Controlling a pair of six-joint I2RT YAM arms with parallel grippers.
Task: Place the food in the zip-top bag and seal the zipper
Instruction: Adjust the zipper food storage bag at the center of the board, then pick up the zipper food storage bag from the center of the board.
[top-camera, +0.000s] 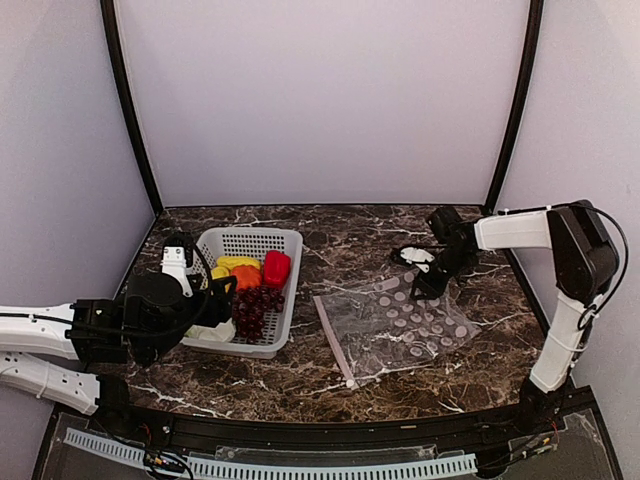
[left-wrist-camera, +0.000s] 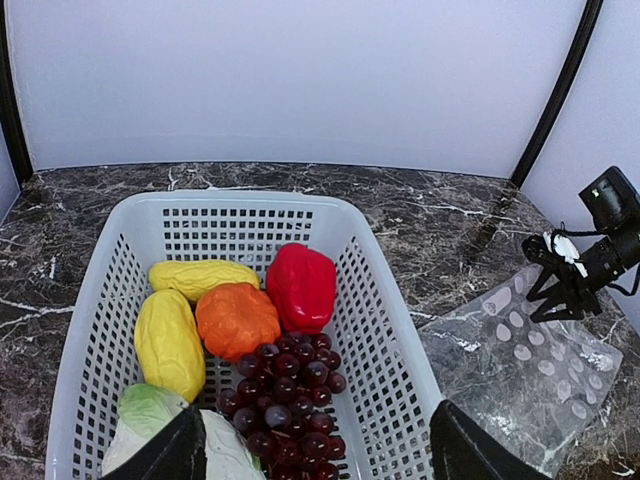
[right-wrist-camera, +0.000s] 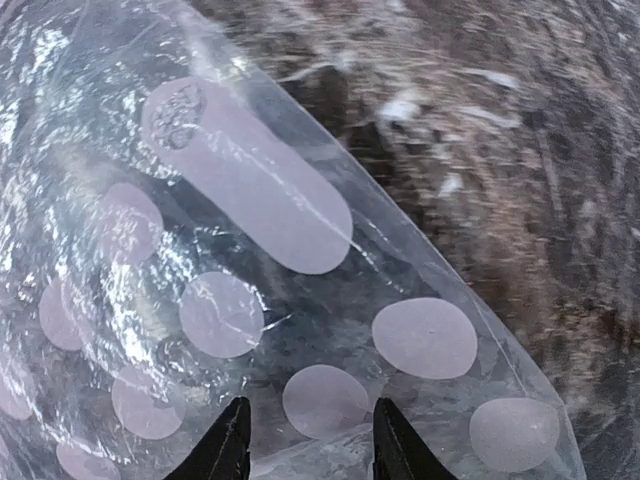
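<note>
Dark fingertips of your left gripper framed the bottom of the left wrist view, spread wide and holding nothing, poised over the near end of the white mesh basket. All the food sat inside it: the grape bunch directly between and just ahead of those fingers, the cabbage piece by the left one, and the orange piece, red piece and two yellow pieces farther on.

The zip-top bag lay flat on the marble table, just right of the basket and apart from it. Its zipper ran far-to-near along the edge facing the basket, so the mouth pointed at your left arm.

Your right gripper was at the bag's far right corner, opposite the mouth, its fingers apart with dotted film under them but not pinched.

Your left arm was much the nearer to the food, with the grapes the easiest first pick. I'd judge the mouth needed lifting open first.
</note>
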